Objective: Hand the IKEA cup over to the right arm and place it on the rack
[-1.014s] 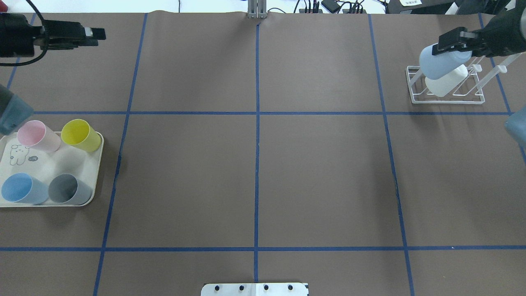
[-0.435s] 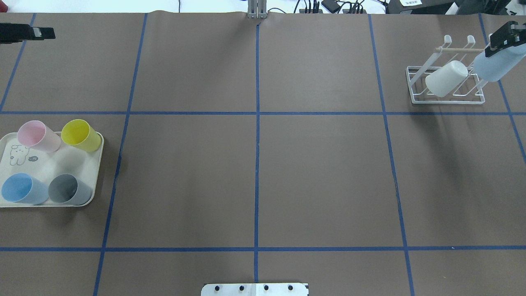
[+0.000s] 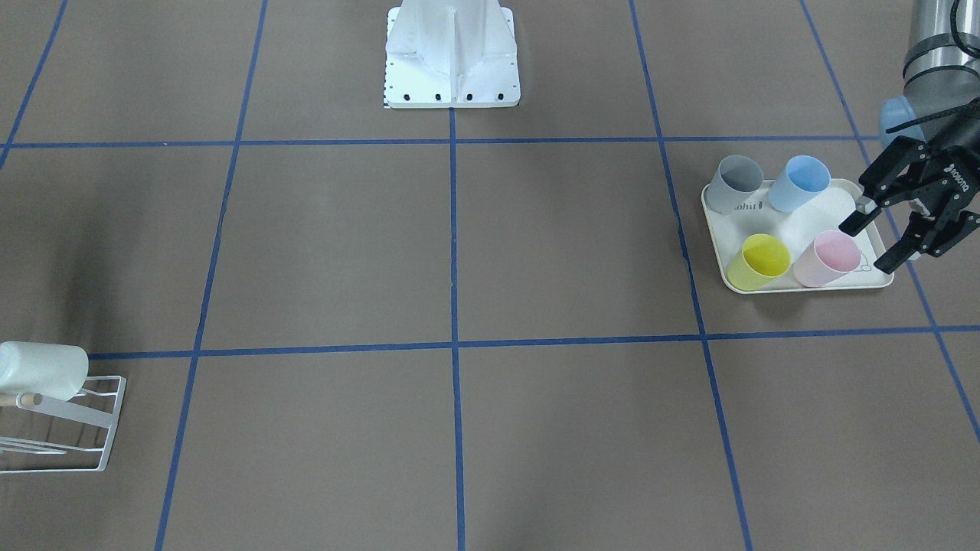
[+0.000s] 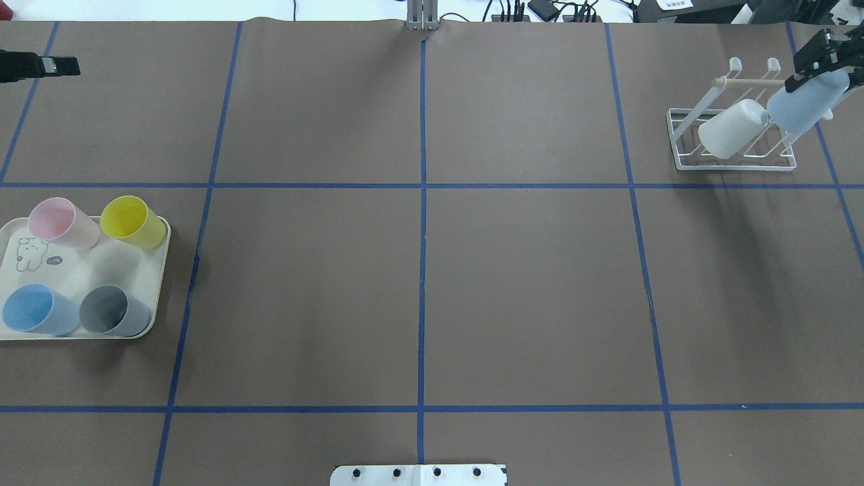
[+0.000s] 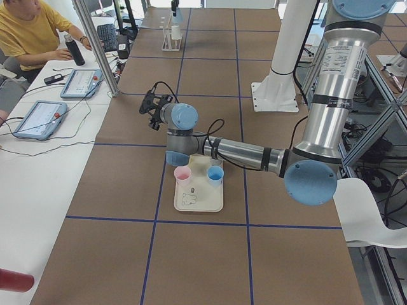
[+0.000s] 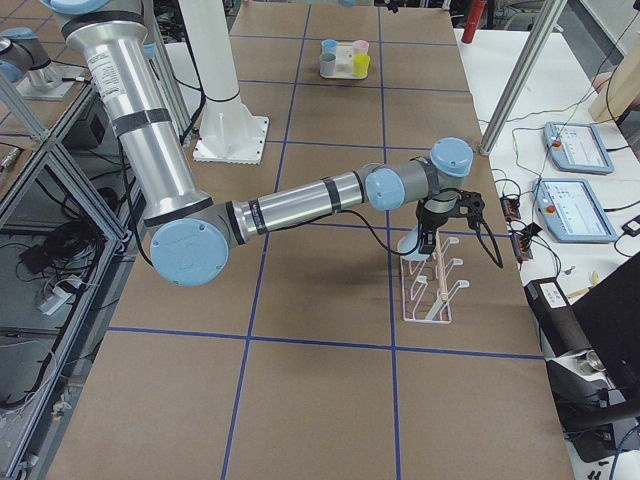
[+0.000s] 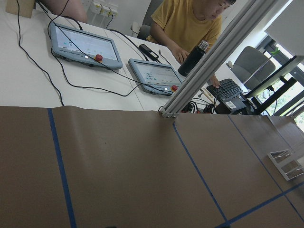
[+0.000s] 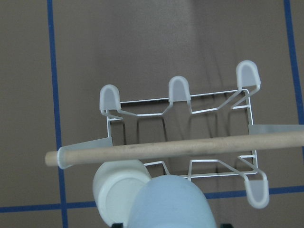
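Note:
My right gripper [image 4: 813,71] is shut on a pale blue cup [image 4: 803,104] and holds it tilted over the right end of the white wire rack [image 4: 682,138]. A white cup [image 4: 732,128] hangs on the rack beside it. In the right wrist view the blue cup [image 8: 173,204] sits next to the white cup [image 8: 118,187], just short of the rack's wooden dowel [image 8: 190,147]. I cannot tell whether a prong is inside the blue cup. My left gripper [image 3: 867,248] is open and empty, raised beside the tray.
A cream tray [image 4: 88,270] at the table's left holds a pink cup [image 4: 61,223], a yellow cup [image 4: 131,221], a blue cup [image 4: 37,309] and a grey cup [image 4: 111,310]. The robot's base plate [image 4: 418,474] is at the near edge.
My right gripper carried the blue cup from above the white cup to the rack's right end, then a little back toward the rack. My left arm drew back to the left.

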{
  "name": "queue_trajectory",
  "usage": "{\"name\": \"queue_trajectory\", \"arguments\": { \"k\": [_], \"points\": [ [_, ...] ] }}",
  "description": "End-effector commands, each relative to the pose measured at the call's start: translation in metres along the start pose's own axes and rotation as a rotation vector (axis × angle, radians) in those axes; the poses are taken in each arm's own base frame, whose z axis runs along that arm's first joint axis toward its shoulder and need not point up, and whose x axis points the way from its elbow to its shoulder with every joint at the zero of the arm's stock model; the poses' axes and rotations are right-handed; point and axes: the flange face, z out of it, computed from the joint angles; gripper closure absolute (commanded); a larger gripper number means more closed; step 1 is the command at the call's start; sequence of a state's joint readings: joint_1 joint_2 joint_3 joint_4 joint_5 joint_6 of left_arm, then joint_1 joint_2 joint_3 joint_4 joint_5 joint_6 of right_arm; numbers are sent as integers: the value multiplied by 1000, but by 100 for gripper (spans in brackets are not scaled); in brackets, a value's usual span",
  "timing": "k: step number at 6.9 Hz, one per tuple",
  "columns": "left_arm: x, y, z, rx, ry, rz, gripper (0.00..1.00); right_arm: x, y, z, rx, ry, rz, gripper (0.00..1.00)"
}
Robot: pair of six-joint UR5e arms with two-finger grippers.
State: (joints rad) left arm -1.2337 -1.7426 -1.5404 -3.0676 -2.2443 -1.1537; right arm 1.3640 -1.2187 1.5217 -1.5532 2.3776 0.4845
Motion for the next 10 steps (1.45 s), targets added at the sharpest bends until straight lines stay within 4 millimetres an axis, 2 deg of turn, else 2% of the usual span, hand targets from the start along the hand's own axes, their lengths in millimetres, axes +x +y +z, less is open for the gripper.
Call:
{"name": "queue_trajectory", "arguments": {
  "k": [1,2,4,6,10],
  "points": [
    [0,0,1,-3,-2,-3,22,5,-3,8,-20,-7,14,100],
    [1,0,1,-4,-4,-4,22,9,-7,12,-25,1,16,100],
    [0,1,2,-4,-6,-6,22,11,-16,3,-4,13,15,100],
    [1,0,2,-4,-5,-5,22,15,-24,10,-6,41,32,100],
    [3,-2,4,-2,0,-1,22,18,-26,21,-21,44,34,100]
  ]
}}
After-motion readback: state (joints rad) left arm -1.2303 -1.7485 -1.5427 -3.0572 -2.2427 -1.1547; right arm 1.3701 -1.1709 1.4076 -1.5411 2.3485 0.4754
